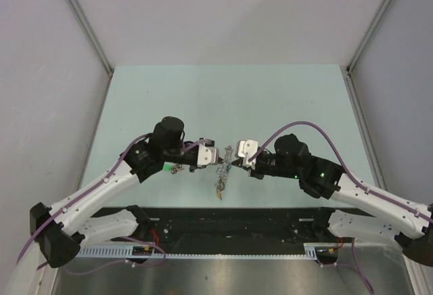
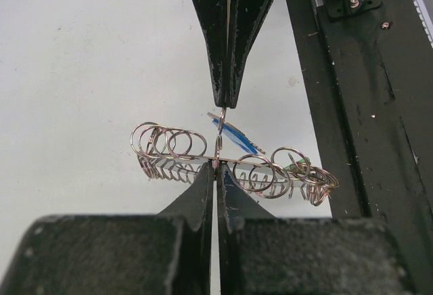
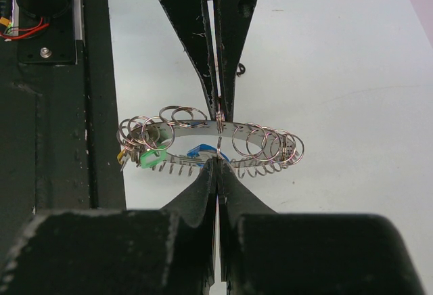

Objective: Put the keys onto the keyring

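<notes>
Left wrist: pinches the keyring (image 2: 172, 147) with left fingers (image 2: 198, 193) and right fingers (image 2: 211, 51), both pairs pressed together on it from opposite sides.
Right wrist: risks twisting the ring or shaking off the blue-tagged key (image 3: 199, 151) if pulled unevenly.
Top: hangs over the pale tabletop (image 1: 223, 92), mid near edge; grey walls (image 1: 40, 51) around.

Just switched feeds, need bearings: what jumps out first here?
Centre frame, two grippers meet nose to nose: the left gripper shut on the keyring, a band fringed with split rings, the right gripper shut on one of the split rings. A green tag hangs at the ring's end nearest the black rail.
</notes>
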{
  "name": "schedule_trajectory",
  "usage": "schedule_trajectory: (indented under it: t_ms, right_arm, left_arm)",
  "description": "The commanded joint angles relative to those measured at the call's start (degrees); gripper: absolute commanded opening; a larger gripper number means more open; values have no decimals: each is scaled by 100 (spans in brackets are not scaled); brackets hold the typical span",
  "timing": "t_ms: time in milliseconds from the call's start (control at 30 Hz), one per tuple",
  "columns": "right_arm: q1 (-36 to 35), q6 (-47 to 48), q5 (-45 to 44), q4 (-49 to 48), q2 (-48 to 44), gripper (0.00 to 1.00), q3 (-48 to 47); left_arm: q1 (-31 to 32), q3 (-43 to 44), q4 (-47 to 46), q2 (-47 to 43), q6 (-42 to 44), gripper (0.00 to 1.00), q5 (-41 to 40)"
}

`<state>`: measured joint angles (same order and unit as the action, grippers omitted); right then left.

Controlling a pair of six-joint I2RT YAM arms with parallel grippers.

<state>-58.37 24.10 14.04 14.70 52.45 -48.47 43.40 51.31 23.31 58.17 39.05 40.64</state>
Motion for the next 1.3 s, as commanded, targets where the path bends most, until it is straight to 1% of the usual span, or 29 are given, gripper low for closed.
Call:
schedule_trajectory:
  t_ms: [0, 500, 900, 1267]
  right_arm:
    - [10, 34, 125, -187, -6, 0, -268]
    - [1, 16, 55, -239, 29, 0, -260]
    - [1, -2, -51, -152, -59, 0, -268]
    - [1, 7, -25, -178, -41, 0, -260]
  left_arm:
    - [55, 37, -90, -131, 217, 0, 234]
    - [64, 28, -81, -148, 217, 0, 277]
    - [72, 19, -134, -148, 173, 0, 49]
    - [72, 19, -134, -139, 173, 0, 146]
